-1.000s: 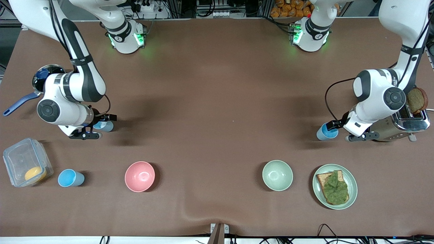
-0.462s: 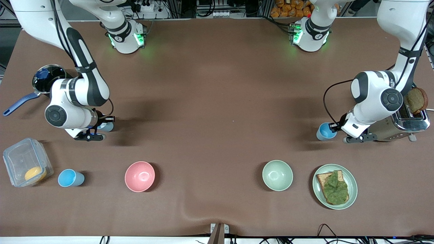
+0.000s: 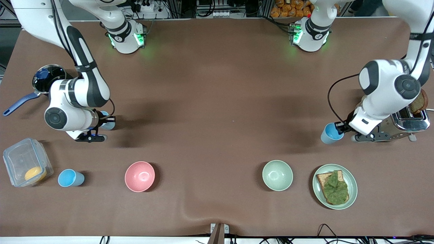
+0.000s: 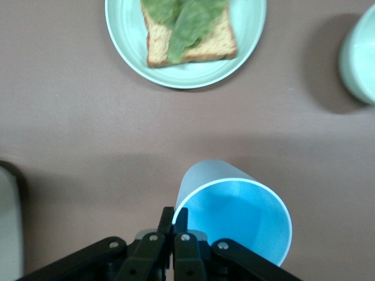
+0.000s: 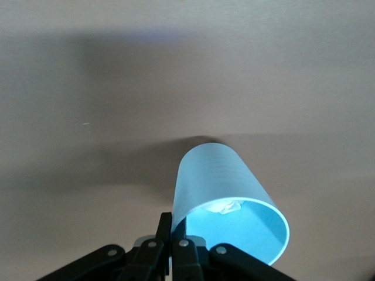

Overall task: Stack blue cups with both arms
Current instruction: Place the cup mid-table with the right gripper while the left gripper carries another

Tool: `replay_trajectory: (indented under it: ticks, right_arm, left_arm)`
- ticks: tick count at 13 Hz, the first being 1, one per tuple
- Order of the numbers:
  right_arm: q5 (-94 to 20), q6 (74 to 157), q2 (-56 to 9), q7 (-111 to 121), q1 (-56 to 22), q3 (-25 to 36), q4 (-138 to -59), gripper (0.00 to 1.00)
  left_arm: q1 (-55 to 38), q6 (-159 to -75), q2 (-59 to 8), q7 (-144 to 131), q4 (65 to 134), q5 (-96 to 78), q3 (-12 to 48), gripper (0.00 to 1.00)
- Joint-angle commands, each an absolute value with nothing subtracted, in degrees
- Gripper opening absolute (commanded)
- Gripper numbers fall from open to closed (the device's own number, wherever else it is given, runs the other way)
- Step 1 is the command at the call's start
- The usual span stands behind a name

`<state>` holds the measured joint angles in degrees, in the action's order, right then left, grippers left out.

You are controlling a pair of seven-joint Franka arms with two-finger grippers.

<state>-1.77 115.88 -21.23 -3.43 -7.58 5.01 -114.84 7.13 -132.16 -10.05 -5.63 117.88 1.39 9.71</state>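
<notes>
My left gripper [image 3: 339, 128] is shut on the rim of a blue cup [image 3: 330, 134] with a bright blue inside, next to the toaster. In the left wrist view, its fingers [image 4: 174, 212] pinch the cup's [image 4: 234, 219] wall, and the cup tilts. My right gripper [image 3: 101, 122] is shut on the rim of a paler blue cup [image 3: 109, 124] near the right arm's end. In the right wrist view, its fingers [image 5: 174, 218] pinch that cup [image 5: 225, 196], which has a small white scrap inside. A third blue cup [image 3: 70, 178] stands alone beside the clear container.
A pink bowl [image 3: 139, 176], a pale green bowl [image 3: 277, 175] and a plate with toast and lettuce [image 3: 352, 189] lie nearer the front camera. A toaster [image 3: 408, 123] is by my left arm. A clear container [image 3: 20, 159] and a pan [image 3: 47, 75] are near my right arm.
My left arm has risen and shifted toward its end of the table, taking its cup along and tilting it. My right arm shifted slightly and closed its gripper on its cup.
</notes>
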Motion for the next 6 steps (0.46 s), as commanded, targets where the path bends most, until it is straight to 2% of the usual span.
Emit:
replay_trajectory:
  ticks: [1,4,6]
  right_arm:
    - [-7.1,110.2,-21.5,-9.5,-12.9,5.2,-110.0,0.0]
    - [-12.0,110.0,-23.4,-23.1,-21.6,5.2,-105.8,0.0]
    - [-17.0,110.4,-26.4,-32.8,-27.7,5.3,-101.5,0.0]
  left_arm:
    - [7.6,-121.7,-9.0,-6.2,110.3,1.8,11.9,0.0]
    - [7.4,-110.9,-9.4,-6.4,101.4,1.8,13.5,0.0]
    - [7.3,-108.8,-9.6,-7.2,98.8,1.8,15.4,0.0]
